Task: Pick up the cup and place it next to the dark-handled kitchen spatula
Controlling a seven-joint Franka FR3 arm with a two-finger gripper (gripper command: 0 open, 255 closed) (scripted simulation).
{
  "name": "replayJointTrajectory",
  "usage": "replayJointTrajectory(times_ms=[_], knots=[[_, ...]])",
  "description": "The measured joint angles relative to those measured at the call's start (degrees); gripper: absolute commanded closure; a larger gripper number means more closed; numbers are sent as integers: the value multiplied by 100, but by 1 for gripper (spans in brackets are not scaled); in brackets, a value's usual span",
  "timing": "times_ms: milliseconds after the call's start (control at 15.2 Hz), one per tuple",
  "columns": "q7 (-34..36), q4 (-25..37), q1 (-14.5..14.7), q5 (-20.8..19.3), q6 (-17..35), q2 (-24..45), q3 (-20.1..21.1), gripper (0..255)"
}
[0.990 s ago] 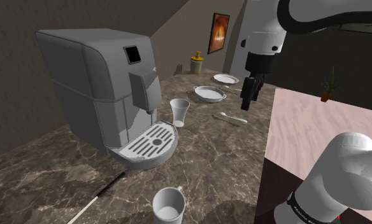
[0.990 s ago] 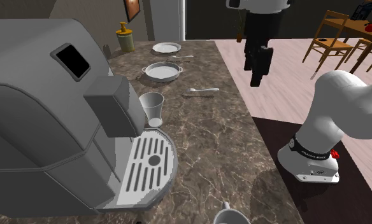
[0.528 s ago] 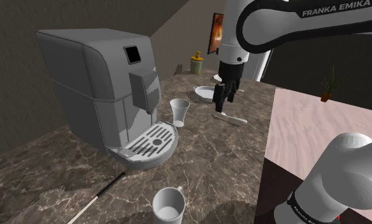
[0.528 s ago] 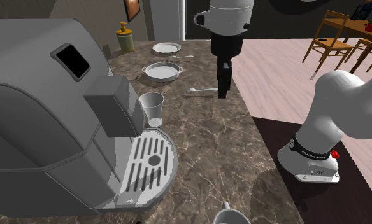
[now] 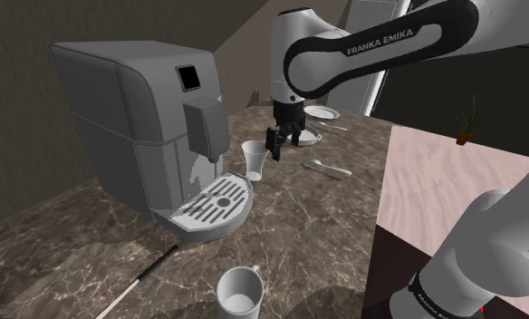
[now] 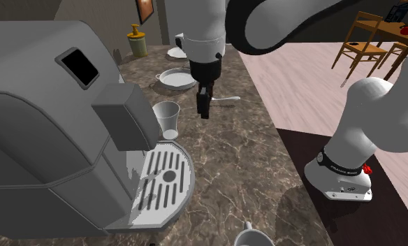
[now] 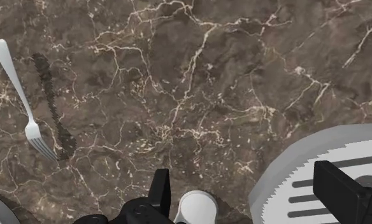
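Note:
The cup (image 5: pixel 254 160) is a pale, see-through tumbler standing upright on the marble counter (image 5: pixel 290 227), just beyond the coffee machine's drip tray (image 5: pixel 208 207). My black gripper (image 5: pixel 276 145) hangs open beside the cup on the shoulder view's right, fingers pointing down, not touching it. In the second exterior view the gripper (image 6: pixel 203 105) sits right of the cup (image 6: pixel 168 119). From the wrist, the cup's rim (image 7: pixel 197 207) lies between the spread fingers, close to one of them. The dark-handled spatula (image 5: pixel 158 261) lies at the counter's near end.
A big grey coffee machine (image 5: pixel 136 118) stands left of the cup. A white mug (image 5: pixel 239 292) sits near the spatula. A fork (image 7: pixel 19 95), a pan (image 6: pixel 176 78), a plate (image 5: pixel 324 112) and a yellow dispenser (image 5: pixel 280 90) lie farther along. The counter edge drops to floor at right.
The arm swung from over the counter's right edge leftward and lower, bringing the gripper beside the cup. The fingers stayed open. Nothing on the counter moved.

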Motion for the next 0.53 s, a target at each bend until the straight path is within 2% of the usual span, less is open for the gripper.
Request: replayJointTrajectory(times_ms=[264,528], knots=[[440,592,-49,-478,280,878,150,0],[911,1433,4,-1029,349,1845,229,0]])
